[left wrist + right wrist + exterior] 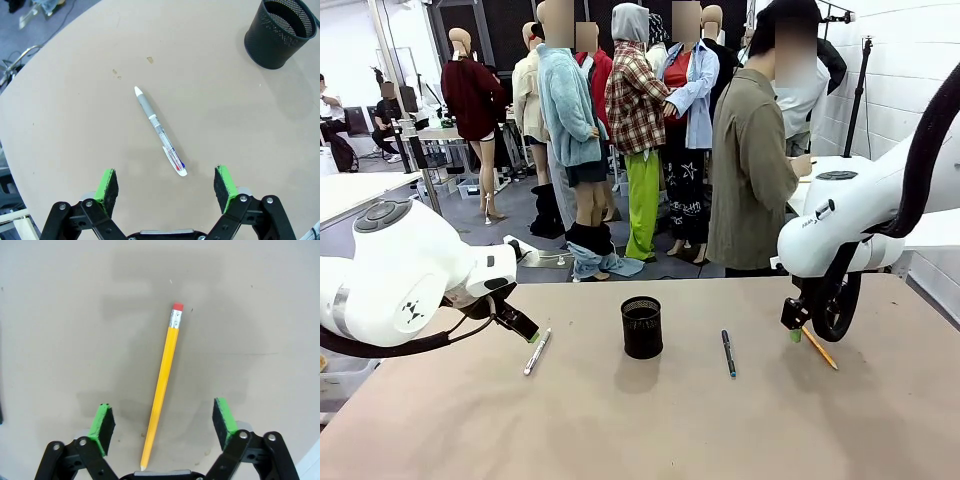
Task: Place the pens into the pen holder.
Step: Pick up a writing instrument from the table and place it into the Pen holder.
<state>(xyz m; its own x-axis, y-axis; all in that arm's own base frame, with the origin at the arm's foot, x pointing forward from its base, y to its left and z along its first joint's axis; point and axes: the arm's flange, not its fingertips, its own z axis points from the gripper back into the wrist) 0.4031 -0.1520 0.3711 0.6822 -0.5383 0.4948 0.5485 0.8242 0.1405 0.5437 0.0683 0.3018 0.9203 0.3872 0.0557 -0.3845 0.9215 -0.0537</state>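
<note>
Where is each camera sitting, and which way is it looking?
Front view: between the arms on the robot's side, looking across the table at a person; both white arms show, with left gripper and right gripper.
Left wrist view: on the left wrist, looking down at the white pen; its open green-padded fingers show.
Right wrist view: on the right wrist, looking down at the pencil; its open fingers show.
Shared: front and left wrist views both show the pen holder and white pen.

- Tan table (640, 430), spanning the scene from left to right.
- White pen (537, 351), lying flat on the left.
- Black mesh cup (642, 327), standing upright in the middle.
- Dark pen (728, 353), lying flat, right of the cup.
- Yellow pencil (819, 348), lying flat, further right.
</note>
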